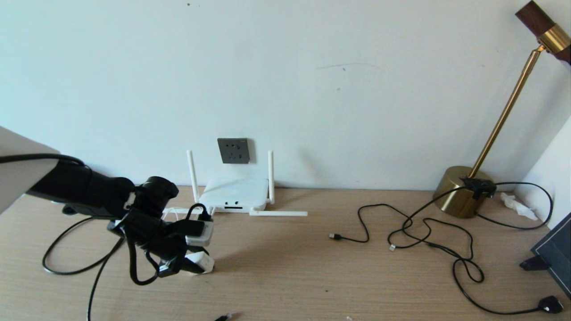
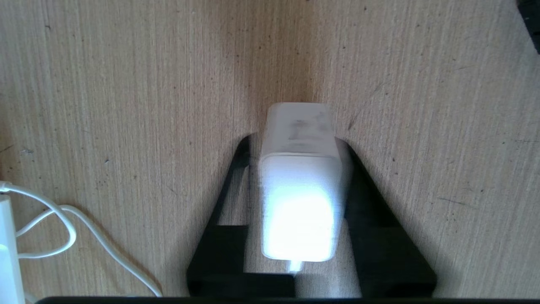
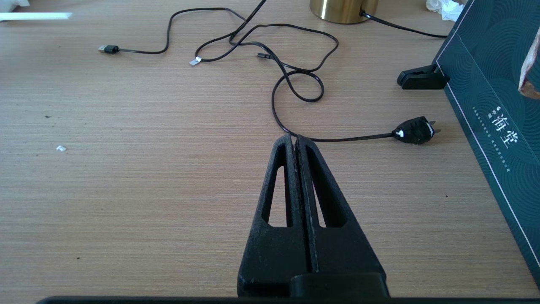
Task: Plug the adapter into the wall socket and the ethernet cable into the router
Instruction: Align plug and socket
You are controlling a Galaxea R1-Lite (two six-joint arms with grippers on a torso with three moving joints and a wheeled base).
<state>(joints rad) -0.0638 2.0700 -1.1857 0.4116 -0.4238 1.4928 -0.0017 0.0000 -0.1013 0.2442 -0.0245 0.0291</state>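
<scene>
Our left gripper (image 2: 297,169) has its two black fingers pressed against the flat sides of the adapter (image 2: 299,185), low over the tabletop (image 1: 312,267) toward its left part, well short of the back edge. We judge the adapter light and rigid, with smooth plastic faces that could slip or twist, so the flat opposite sides are the right hold, leaving the pin face free. Its thin white cord (image 2: 63,228) is soft and trails loosely; it may tug as we lift. The wall socket (image 1: 233,150) sits on the wall above the back edge, just over the router (image 1: 234,194). Our right gripper (image 3: 296,141) rests with its fingers pressed together, empty, above the tabletop's right part, near a black plug (image 3: 415,130).
</scene>
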